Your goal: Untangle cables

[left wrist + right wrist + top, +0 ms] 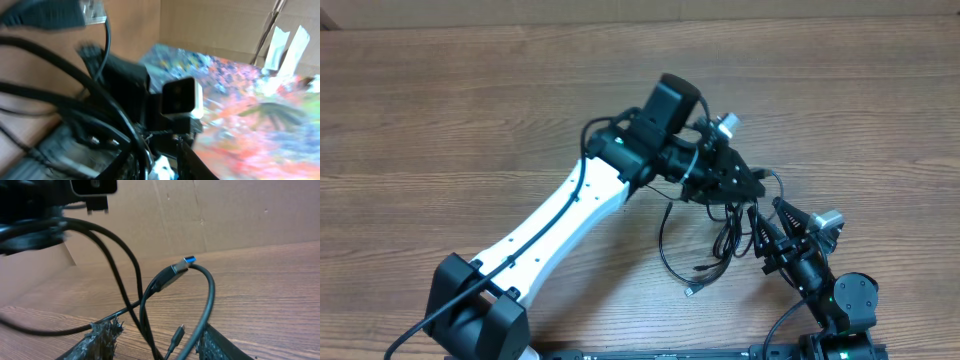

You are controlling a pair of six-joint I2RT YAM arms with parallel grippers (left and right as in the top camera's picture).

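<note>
While the tangled cables (718, 240) trail from my left gripper (740, 183) toward the tabletop (470, 100), my right gripper (160, 336) stands partly open around two strands. Whether the left grips, I cannot tell. Next, I judge: pinch one strand and pull it clear.
</note>
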